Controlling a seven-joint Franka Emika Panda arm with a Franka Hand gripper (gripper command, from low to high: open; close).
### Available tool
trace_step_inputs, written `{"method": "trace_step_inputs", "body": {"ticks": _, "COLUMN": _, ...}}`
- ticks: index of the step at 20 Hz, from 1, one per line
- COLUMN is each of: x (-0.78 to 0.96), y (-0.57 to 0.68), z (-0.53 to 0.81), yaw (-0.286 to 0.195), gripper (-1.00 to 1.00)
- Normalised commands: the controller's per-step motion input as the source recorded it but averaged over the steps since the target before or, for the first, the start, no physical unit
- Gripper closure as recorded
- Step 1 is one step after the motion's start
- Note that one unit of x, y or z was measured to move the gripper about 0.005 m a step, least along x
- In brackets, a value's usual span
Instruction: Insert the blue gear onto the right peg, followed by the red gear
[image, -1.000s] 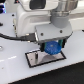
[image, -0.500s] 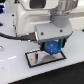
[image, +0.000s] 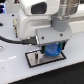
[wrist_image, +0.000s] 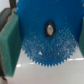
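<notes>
Claw (image: 51, 50) clamps blue gear (image: 52, 49) over grey plate (image: 35, 59).

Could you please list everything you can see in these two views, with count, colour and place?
blue gear: one, bright blue, held in the hand low over the plate; fills the wrist view, with a small hole in its hub.
plate: one, grey with a black border, lying on the table under the gear.
table: one, white, beneath everything.
red gear: none can be made out in either view.
peg: one, metal, upright on the plate, left of the blue gear.
arm: one, white and grey, above the plate.
hand: one, light grey, closed on the blue gear.
</notes>
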Motion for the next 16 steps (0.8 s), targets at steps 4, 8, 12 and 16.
{"method": "trace_step_inputs", "body": {"ticks": 4, "x": 0.16, "y": 0.02, "z": -0.16, "yaw": 0.000, "gripper": 1.00}}
{"method": "trace_step_inputs", "body": {"ticks": 8, "x": 0.08, "y": 0.07, "z": -0.04, "yaw": 0.000, "gripper": -1.00}}
{"method": "trace_step_inputs", "body": {"ticks": 12, "x": 0.00, "y": 0.16, "z": 0.30, "yaw": 0.000, "gripper": -1.00}}
{"method": "trace_step_inputs", "body": {"ticks": 16, "x": -0.07, "y": 0.13, "z": 0.46, "yaw": 0.000, "gripper": -1.00}}
